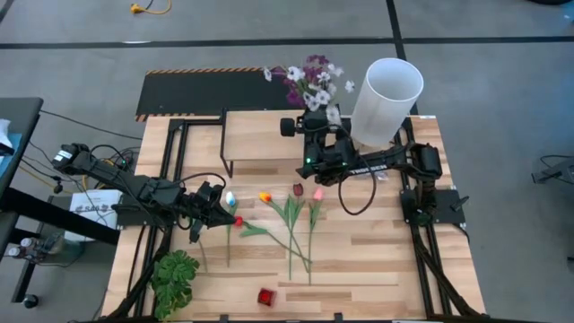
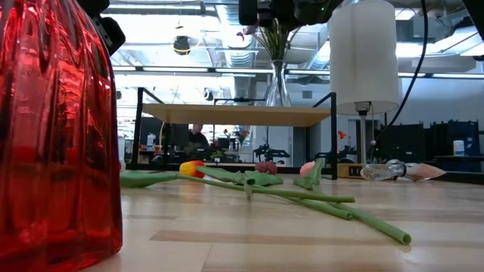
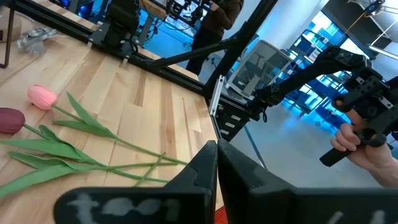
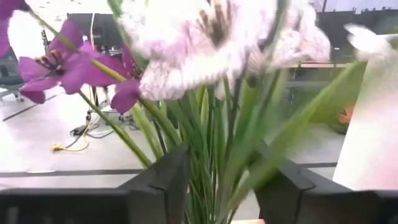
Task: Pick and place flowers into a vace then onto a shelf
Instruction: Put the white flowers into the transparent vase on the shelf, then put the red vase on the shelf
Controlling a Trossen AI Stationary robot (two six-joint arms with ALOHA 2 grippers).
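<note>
A bunch of small purple and white blossoms [image 1: 311, 81] stands in a clear glass vase [image 2: 277, 85] on the pale wooden shelf [image 1: 260, 136]. My right gripper [image 4: 221, 186] is open at the bunch, level with its green stems [image 4: 214, 155], which rise between the two fingers. Orange [image 1: 265, 196], maroon [image 1: 298, 189] and pink [image 1: 317, 194] tulips lie flat on the table. A white tulip [image 1: 230, 197] and a red one [image 1: 238, 221] lie by my left gripper [image 1: 224, 215], which is shut on nothing [image 3: 216, 168]. My right gripper has a finger [image 4: 165, 180] on either side of the bunch's stems, coming level from the near side, above the vase's mouth. I cannot tell whether the fingers touch the stems.
A tall white cylinder [image 1: 386, 97] stands right of the bunch. A red glass vase [image 1: 265, 296] sits near the front edge, with a green leafy plant [image 1: 175, 276] at the front left. A black panel with a striped edge [image 1: 193, 90] lies behind the shelf. Beyond the table a person's hand [image 3: 367, 146] shows.
</note>
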